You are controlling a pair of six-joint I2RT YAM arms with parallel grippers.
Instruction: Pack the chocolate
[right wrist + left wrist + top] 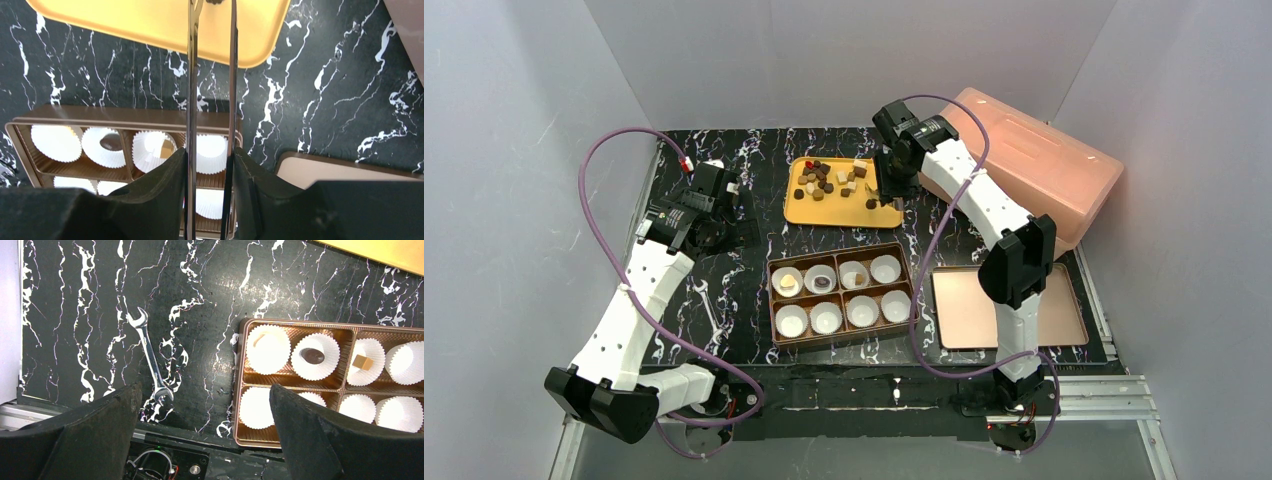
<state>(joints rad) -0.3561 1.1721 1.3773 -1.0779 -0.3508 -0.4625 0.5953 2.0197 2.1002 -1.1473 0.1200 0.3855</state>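
Right gripper [209,160] tight around tweezers [191,75] above chocolate [824,178] on yellow tray [809,213]; left gripper [205,395] wide apart, empty.

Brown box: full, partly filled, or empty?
Partly filled: in the box, three far-row cups hold chocolate; the fourth and the near row are empty.

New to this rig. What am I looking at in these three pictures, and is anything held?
Two white robot arms bolted to a table. The top picture looks down from above; the other two come from cameras on each wrist. The left gripper has its fingers open, empty. The right gripper is shut on metal tweezers, tips over the yellow tray of loose chocolate; whether they grip a piece is not visible. Nearer lies a brown box of white paper cups, three already filled. Also there: a wrench, a pink container, a tan tray.
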